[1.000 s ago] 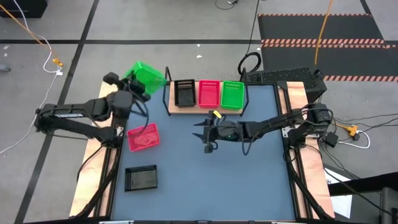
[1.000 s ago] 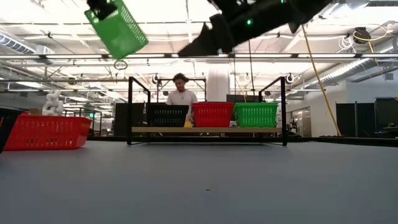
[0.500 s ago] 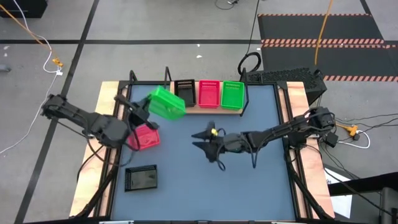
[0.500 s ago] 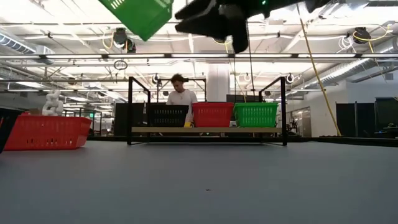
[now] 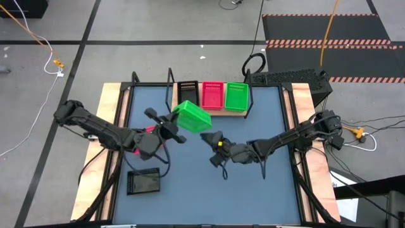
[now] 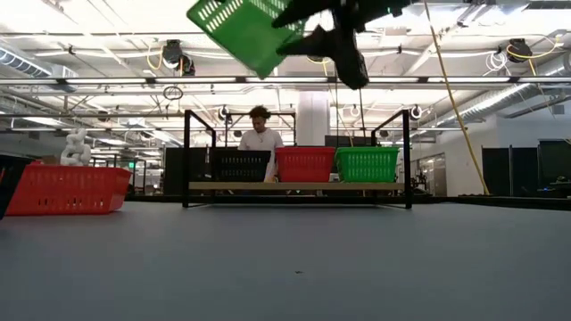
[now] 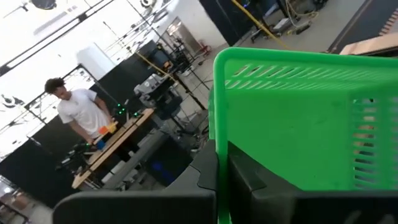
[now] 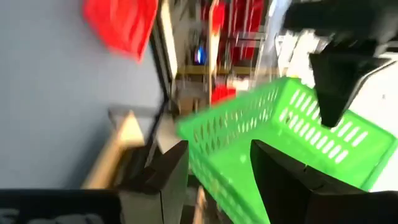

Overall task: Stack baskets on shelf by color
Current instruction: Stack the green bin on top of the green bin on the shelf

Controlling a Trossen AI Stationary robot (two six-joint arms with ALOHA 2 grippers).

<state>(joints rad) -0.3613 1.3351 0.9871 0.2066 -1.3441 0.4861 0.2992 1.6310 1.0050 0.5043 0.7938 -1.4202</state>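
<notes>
A bright green basket (image 5: 192,116) hangs tilted above the table's middle, just in front of the shelf (image 5: 209,111), with my left gripper (image 5: 172,125) shut on it. The shelf board carries a black basket (image 5: 188,93), a pink-red one (image 5: 212,95) and a green one (image 5: 236,96), each standing on its base. My right gripper (image 5: 207,138) stands open just near-side of the held basket; in the right wrist view its two fingers frame the basket (image 8: 280,143) and no touch shows. Another pink-red basket (image 6: 67,189) and a black basket (image 5: 143,182) rest on the table at the left. My left gripper holds the green basket by one wall at its rim (image 7: 217,143), one finger inside the basket and one outside. The fingers come about level from the table's left side. The basket is lifted well clear of the table and tilted, with its open side turned sideways.
The shelf's black frame posts (image 6: 186,156) rise at both of its ends. A person (image 6: 260,134) stands in the room behind the shelf. Bare blue-grey tabletop (image 5: 253,183) lies at the near right. Wooden side rails (image 5: 319,171) edge the table.
My left gripper has carried the green basket from above the table's far left corner toward the right and a little down, to the space in front of the shelf, turning the basket on the way. My right gripper has rolled about its own pointing line and drifted slightly toward the near edge.
</notes>
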